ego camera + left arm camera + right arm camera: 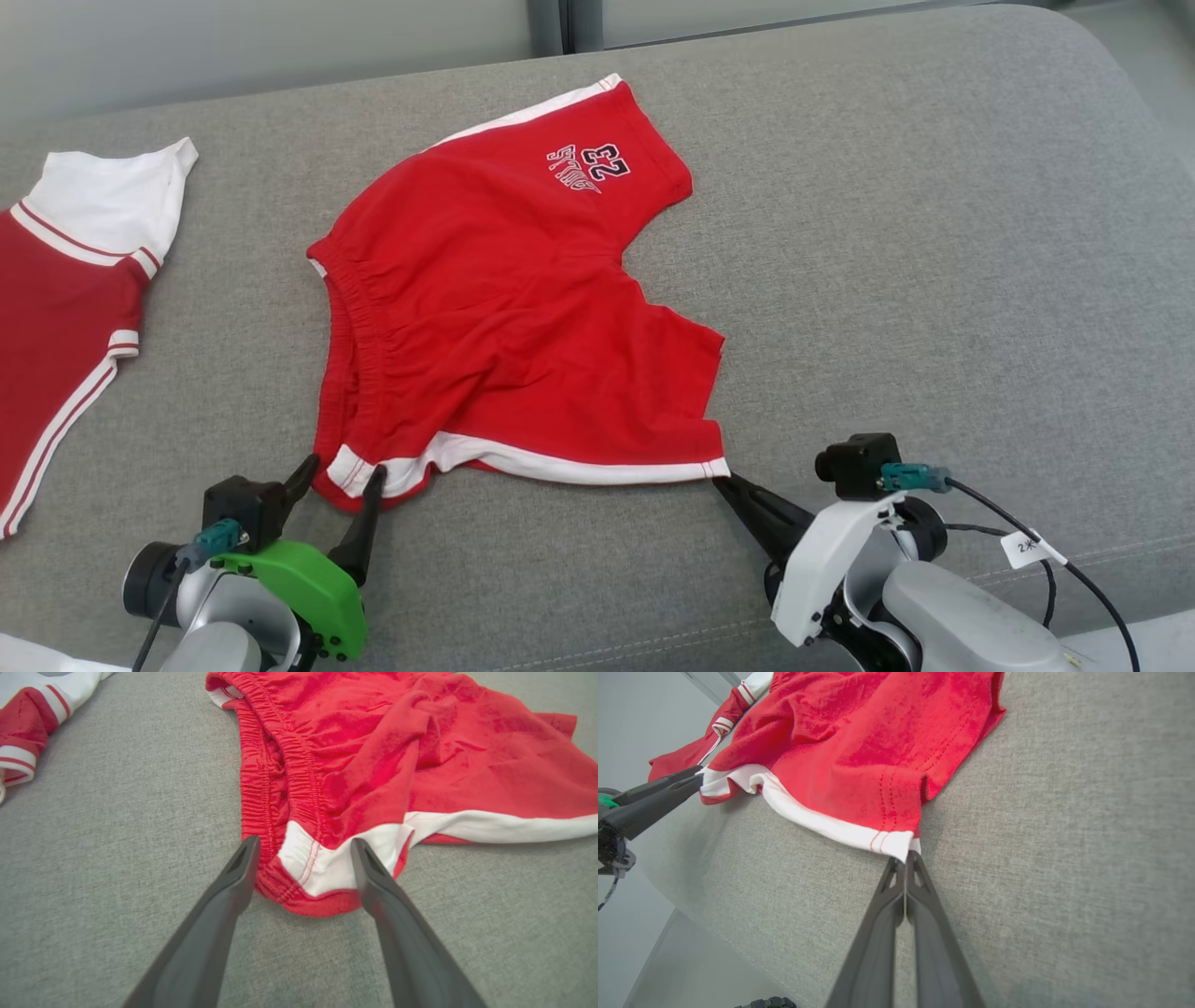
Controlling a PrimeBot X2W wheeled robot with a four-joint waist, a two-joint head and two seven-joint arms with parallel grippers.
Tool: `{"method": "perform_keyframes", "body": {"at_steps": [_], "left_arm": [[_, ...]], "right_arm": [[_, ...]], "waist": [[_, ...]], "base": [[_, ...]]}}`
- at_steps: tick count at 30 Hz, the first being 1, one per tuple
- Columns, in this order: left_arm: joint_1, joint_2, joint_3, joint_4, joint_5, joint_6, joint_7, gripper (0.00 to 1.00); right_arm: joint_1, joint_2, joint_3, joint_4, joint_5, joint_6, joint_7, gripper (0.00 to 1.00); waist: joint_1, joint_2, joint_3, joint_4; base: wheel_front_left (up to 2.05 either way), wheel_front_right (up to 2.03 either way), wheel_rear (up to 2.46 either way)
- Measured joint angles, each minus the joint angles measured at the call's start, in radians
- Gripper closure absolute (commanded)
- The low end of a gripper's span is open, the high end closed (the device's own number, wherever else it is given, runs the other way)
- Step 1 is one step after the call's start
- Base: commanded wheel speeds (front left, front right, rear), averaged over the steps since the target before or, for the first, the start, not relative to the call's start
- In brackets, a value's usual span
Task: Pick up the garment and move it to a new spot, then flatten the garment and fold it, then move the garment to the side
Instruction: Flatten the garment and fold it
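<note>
Garment: red shorts (504, 308), white-hemmed, "23" printed, are lying rumpled mid-cushion. At their 7 o'clock the left gripper (341, 471) is standing wide apart, fingers straddling the waistband corner. At 5 o'clock the right gripper (724, 481) is pinching together on the white hem corner. The grey cushion (934, 280) is bearing everything; a red-and-white top (65, 308) is lying at 9 o'clock.

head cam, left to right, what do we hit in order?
red-and-white shirt → left gripper → red shorts → right gripper → white cable tag
</note>
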Motion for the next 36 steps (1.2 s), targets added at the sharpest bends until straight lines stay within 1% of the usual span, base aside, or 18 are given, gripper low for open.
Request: {"method": "perform_keyframes", "body": {"at_steps": [5,7,8,9,10,15,21,25,29,33,36], "left_arm": [[-0.017,0.0,-0.01,0.011,0.0,-0.011,0.013,0.0],[-0.021,0.002,-0.013,0.017,-0.003,-0.012,0.023,0.53],[-0.023,0.002,-0.015,0.02,-0.005,-0.014,0.023,0.53],[-0.024,0.003,-0.016,0.021,-0.006,-0.016,0.023,0.75],[-0.025,0.003,-0.018,0.023,-0.009,-0.017,0.03,1.0],[-0.026,0.003,-0.031,0.032,-0.011,-0.024,0.036,1.0],[-0.032,0.001,-0.047,0.037,-0.018,-0.028,0.038,1.0],[-0.032,0.001,-0.02,0.009,-0.04,-0.028,-0.007,1.0],[-0.029,0.001,-0.002,-0.024,-0.061,-0.028,-0.046,1.0],[-0.02,0.0,0.0,-0.061,-0.063,-0.036,-0.058,1.0],[0.009,0.001,0.017,-0.085,-0.096,-0.036,-0.066,1.0]], "right_arm": [[-0.001,-0.01,-0.004,-0.006,0.0,0.0,-0.013,1.0],[-0.003,-0.011,-0.006,-0.006,0.0,0.0,-0.017,1.0],[-0.005,-0.013,-0.008,-0.006,0.0,0.0,-0.018,1.0],[-0.006,-0.016,-0.009,-0.006,0.0,0.0,-0.018,1.0],[-0.008,-0.018,-0.011,-0.006,0.0,0.0,-0.021,1.0],[-0.01,-0.033,-0.021,-0.005,0.0,0.0,-0.028,1.0],[-0.01,-0.05,-0.04,-0.002,0.0,0.0,-0.036,1.0],[-0.01,-0.061,-0.045,-0.014,-0.002,0.0,-0.045,1.0],[-0.009,-0.09,-0.062,-0.031,-0.002,0.0,-0.056,1.0],[0.011,-0.133,-0.095,-0.053,-0.002,0.0,-0.062,1.0],[0.039,-0.14,-0.112,-0.069,0.011,0.0,-0.066,1.0]], "waist": [[0.0,0.0,0.005,-0.005],[0.0,0.0,0.006,-0.007],[0.0,0.0,0.006,-0.007],[0.0,0.0,0.006,-0.008],[0.0,0.0,0.006,-0.008],[0.0,0.0,0.005,-0.006],[0.0,0.0,0.0,0.013],[0.0,0.0,-0.008,0.021],[0.0,0.0,-0.013,0.026],[0.0,0.0,-0.014,0.036],[0.0,0.0,-0.009,0.04]], "base": [[0.0,0.0,0.0],[0.0,0.0,0.0],[0.0,0.0,0.0],[0.0,0.0,0.0],[0.0,0.0,0.0],[0.0,0.0,0.0],[0.0,0.0,0.0],[0.0,0.0,0.0],[0.0,0.0,0.0],[0.0,0.0,0.0],[0.0,0.0,0.0]]}}
